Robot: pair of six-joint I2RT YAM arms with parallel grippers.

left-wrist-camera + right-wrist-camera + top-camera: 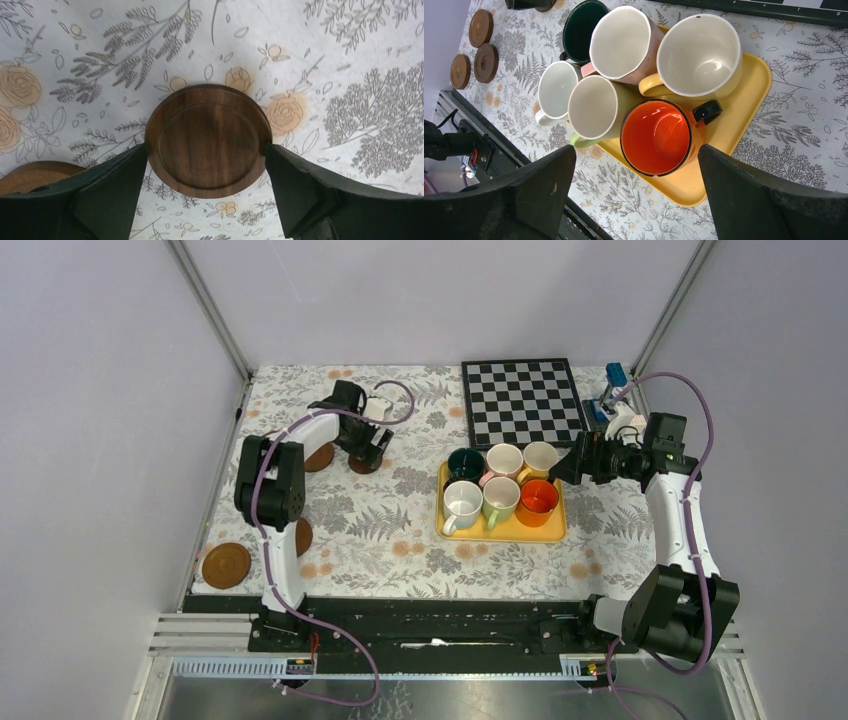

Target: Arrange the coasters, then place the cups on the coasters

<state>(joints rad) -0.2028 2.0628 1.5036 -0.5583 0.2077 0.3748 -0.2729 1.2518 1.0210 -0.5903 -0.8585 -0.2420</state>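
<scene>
My left gripper point(370, 450) is at the back left of the table. In the left wrist view its fingers press both sides of a dark-brown coaster point(207, 140), just above or on the cloth. Another coaster point(30, 175) lies to its left. More coasters lie at the left point(318, 457), point(303, 536) and front left point(226, 565). Several cups stand on the yellow tray point(500, 532), among them dark green point(465, 463), pink point(503, 459) and orange point(656, 137). My right gripper point(635, 152) hangs open just right of the tray, above the orange cup point(539, 497), holding nothing.
A black-and-white chessboard point(522, 400) lies behind the tray. A small blue object point(616, 373) sits at the back right corner. Metal posts and grey walls enclose the floral-clothed table point(400, 530). A black rail point(430, 610) runs along the near edge.
</scene>
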